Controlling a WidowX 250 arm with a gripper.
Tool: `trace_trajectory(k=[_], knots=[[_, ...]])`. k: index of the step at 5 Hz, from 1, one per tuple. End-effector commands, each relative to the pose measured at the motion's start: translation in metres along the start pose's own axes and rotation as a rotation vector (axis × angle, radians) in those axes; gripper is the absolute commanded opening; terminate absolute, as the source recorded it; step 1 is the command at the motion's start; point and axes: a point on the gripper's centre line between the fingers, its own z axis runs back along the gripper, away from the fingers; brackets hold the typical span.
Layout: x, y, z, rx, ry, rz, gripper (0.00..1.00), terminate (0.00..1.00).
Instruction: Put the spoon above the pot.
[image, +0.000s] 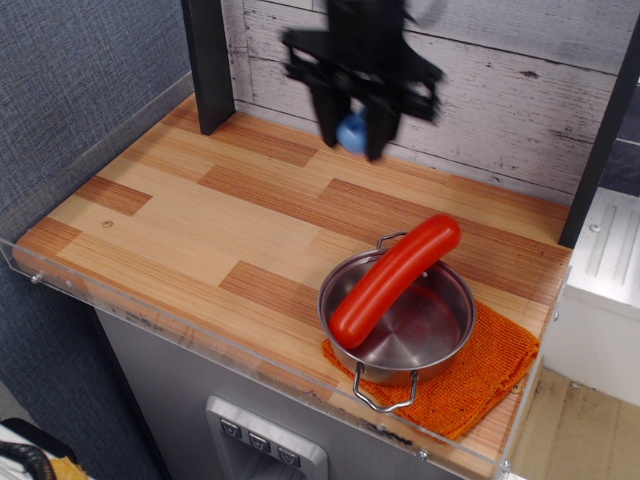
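My black gripper (352, 132) hangs in the air at the back of the counter, blurred by motion, shut on the spoon (351, 132), of which only a light-blue end shows between the fingers. The shiny steel pot (397, 320) with wire loop handles sits at the front right on an orange knitted cloth (480, 375). A long red sausage (394, 278) lies slanted across the pot. The gripper is up and to the left of the pot, well above the wood.
The wooden counter (200, 220) has a clear plastic rim along the front and right. A whitewashed plank wall (500, 90) stands behind. A black post (205, 60) rises at the back left, another at the far right.
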Motion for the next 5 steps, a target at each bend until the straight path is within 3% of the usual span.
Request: trace_trajectory(k=[1,3,5], knots=[[0.011,-0.025,-0.024,0.014,0.010,0.041,0.00,0.00],[0.017,-0.026,-0.044,-0.003,-0.006,0.113,0.00,0.00],[0.019,-0.018,-0.044,-0.005,-0.041,0.128,0.00,0.00]])
